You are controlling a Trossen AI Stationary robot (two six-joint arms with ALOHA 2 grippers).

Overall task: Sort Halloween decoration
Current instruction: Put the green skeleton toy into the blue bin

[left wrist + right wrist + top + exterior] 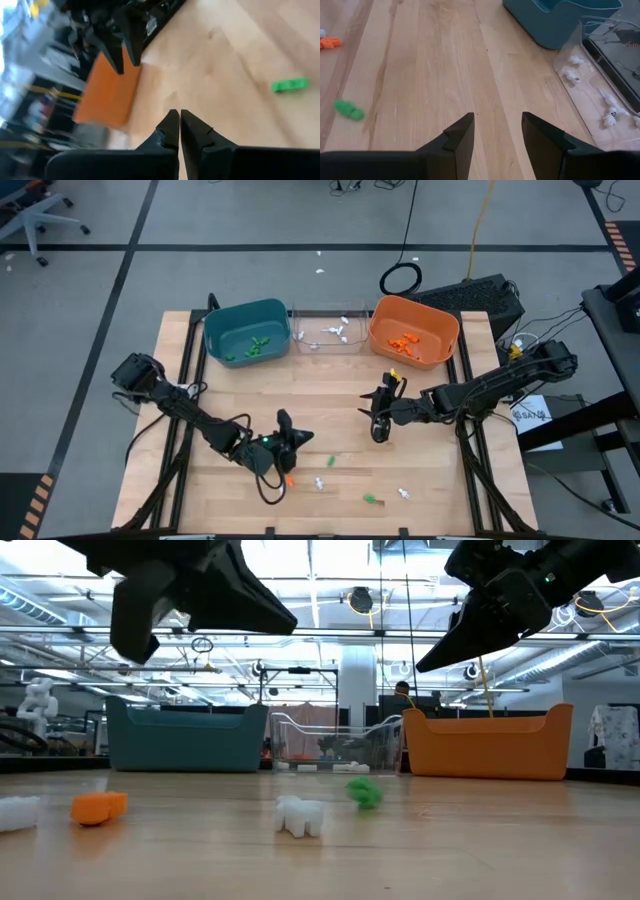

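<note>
The loose trinkets lie on the near half of the wooden table (230,390). An orange trinket (290,479) sits just beside the left gripper (298,437), on its near side. A white trinket (319,483) and a green trinket (330,461) lie a little to its right. A second green piece (371,499) and a second white piece (403,494) lie farther right, near the table's front edge.

The left gripper hangs above the table's near centre. Its fingers (172,131) are pressed together, tip to tip, with nothing between them.

The right gripper (379,425) hangs above the table's middle, well apart from the loose pieces. Its fingers (460,137) stand partly open. They hold nothing and touch nothing; bare wood shows in the gap.

Three bins stand in a row along the far edge. The teal bin (246,330) contains green pieces. The clear bin (330,332) contains white pieces. The orange bin (413,330) contains orange pieces.
</note>
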